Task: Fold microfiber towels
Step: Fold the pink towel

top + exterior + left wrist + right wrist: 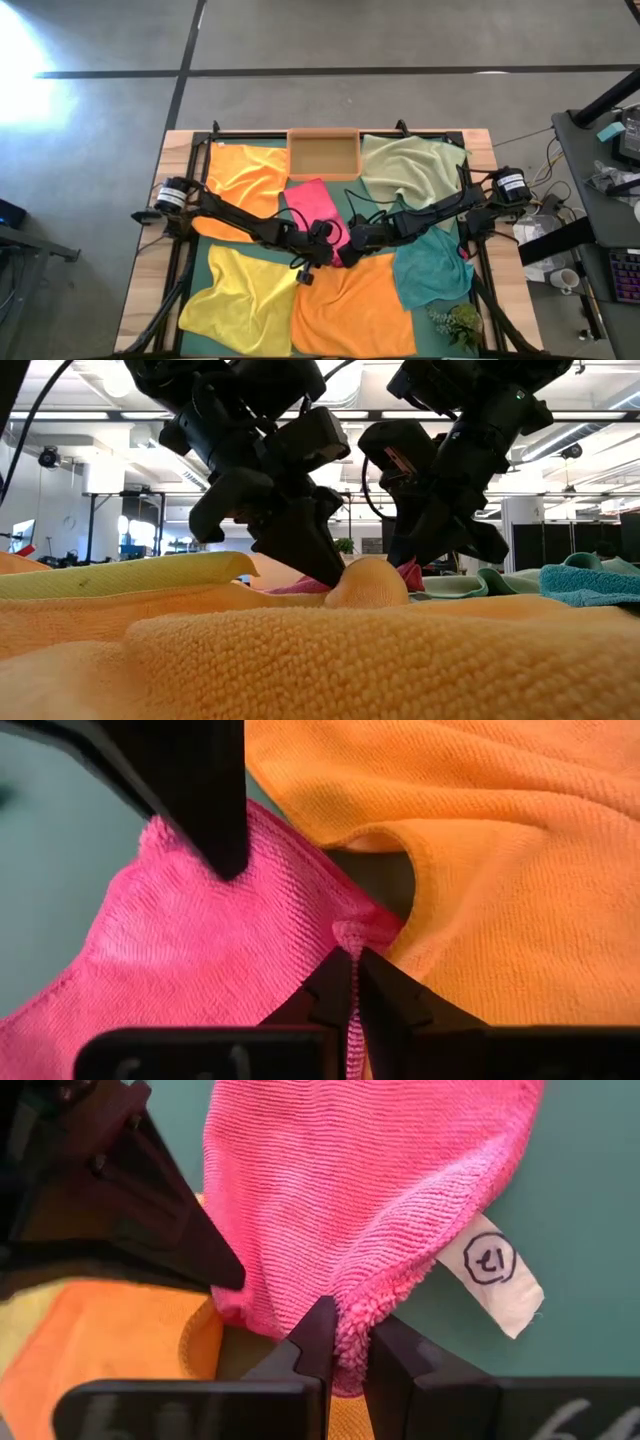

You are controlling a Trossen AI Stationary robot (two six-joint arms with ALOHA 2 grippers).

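Both grippers – left gripper [353, 982], right gripper [345, 1342] – pinch the pink towel [310, 200] in the middle of the frame. Next, I think – lift and fold.

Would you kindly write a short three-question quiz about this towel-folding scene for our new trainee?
1. True or false: both grippers are shut on the pink towel.
2. Which towel lies nearest the plant? A) yellow B) teal C) pale green
3. Fill in: the white tag on the pink towel bears the number ___.

Key
1. True: the left gripper pinches one corner and the right gripper pinches another.
2. B: the teal towel.
3. 12.
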